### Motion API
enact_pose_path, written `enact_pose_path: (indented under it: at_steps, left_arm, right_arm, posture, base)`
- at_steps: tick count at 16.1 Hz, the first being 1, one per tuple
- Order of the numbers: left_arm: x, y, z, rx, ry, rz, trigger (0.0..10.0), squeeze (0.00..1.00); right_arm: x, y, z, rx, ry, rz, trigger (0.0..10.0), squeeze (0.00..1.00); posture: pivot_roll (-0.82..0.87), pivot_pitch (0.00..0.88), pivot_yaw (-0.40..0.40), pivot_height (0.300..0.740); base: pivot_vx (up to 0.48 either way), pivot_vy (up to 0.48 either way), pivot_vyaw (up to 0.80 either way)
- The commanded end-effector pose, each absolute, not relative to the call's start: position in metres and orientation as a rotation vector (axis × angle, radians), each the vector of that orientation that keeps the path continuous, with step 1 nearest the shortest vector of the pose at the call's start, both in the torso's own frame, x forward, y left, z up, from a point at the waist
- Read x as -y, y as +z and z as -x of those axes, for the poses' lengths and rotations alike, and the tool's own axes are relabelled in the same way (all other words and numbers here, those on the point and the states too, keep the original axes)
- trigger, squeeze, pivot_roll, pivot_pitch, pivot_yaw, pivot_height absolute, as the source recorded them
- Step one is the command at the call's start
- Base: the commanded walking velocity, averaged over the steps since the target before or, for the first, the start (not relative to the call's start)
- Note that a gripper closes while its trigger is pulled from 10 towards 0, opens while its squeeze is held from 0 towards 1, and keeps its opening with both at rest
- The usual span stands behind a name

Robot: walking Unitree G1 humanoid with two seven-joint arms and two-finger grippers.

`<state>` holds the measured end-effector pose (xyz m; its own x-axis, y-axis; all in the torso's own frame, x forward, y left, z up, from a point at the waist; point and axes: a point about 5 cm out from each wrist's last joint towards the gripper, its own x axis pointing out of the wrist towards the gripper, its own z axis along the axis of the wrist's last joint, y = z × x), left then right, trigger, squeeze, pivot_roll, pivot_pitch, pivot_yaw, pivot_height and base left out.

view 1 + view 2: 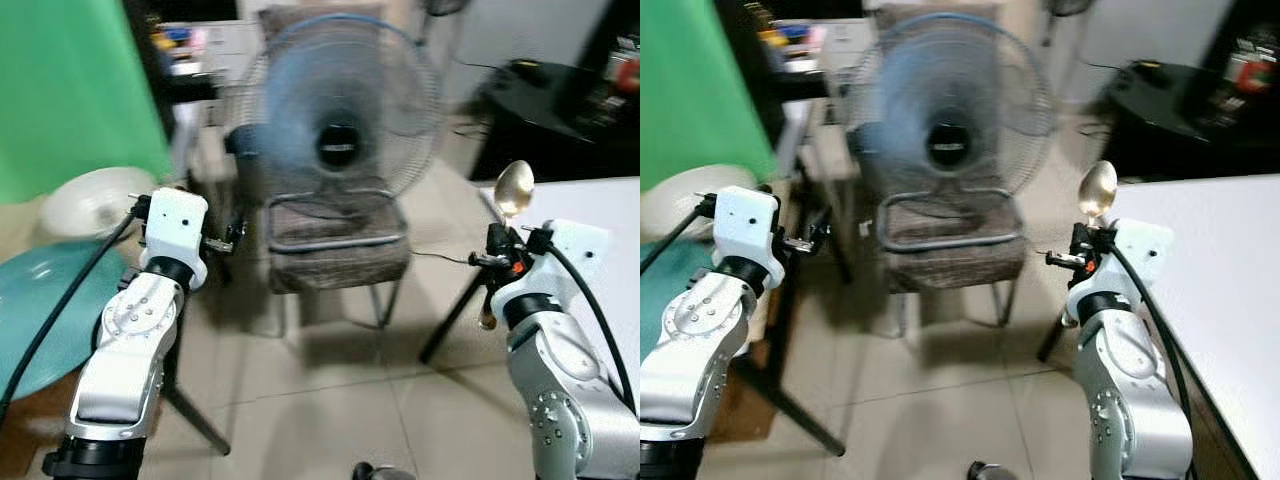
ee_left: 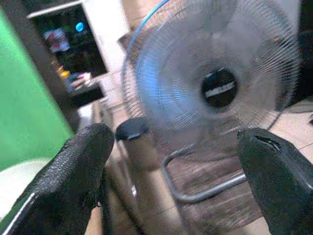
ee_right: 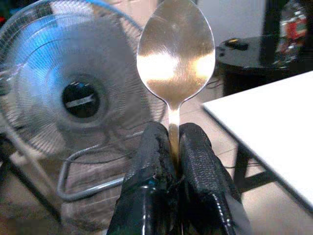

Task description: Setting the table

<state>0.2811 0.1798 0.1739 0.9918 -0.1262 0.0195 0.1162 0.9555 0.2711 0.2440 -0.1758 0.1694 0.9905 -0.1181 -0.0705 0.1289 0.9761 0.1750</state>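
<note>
Right gripper (image 3: 173, 161): clenched on the neck of one metal spoon (image 3: 176, 54). The two black fingers (image 3: 198, 161) press the handle from either side, with no gap visible. The spoon stands upright, bowl uppermost, at the right of the head views just above the right wrist, near the edge of the white table (image 1: 610, 215) that occupies the right side of the frame. The handle's lower end appears to protrude below the gripper, though blur makes this uncertain.

Left gripper (image 2: 178, 161): released, its two fingers (image 2: 80, 166) spread wide apart and touching nothing. It is raised at the left of the head views, level with the chair.

Count of other items: one pedestal fan (image 1: 338, 120), upper centre, resting on one upholstered metal-framed chair (image 1: 335, 250); one white bowl-shaped object (image 1: 95, 200) at middle left; one teal round surface (image 1: 55, 310) just below it; one green screen (image 1: 70, 90) in the upper left; one dark round table (image 1: 545, 100) in the upper right, holding small items too blurred to identify.
</note>
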Motion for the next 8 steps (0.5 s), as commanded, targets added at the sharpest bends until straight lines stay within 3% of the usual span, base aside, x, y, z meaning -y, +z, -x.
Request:
enact_pose_path:
  at_steps: [1, 8]
  left_arm:
    - [-0.1761, 0.1728, -0.2829, 0.032, -0.149, -0.251, 10.0, 0.0]
    - [-0.1716, 0.1764, -0.2846, 0.066, -0.148, -0.249, 10.0, 0.0]
  right_arm:
    - [0.1768, 0.1698, -0.2455, -0.051, -0.132, -0.166, 10.0, 0.0]
    - [0.1746, 0.1666, -0.2469, -0.077, -0.105, -0.136, 10.0, 0.0]
  posture:
    - [0.02, 0.0, 0.012, 0.74]
    - [0.02, 0.0, -0.002, 0.74]
  base:
    - [0.0, 0.0, -0.8]
    - [0.0, 0.0, -0.8]
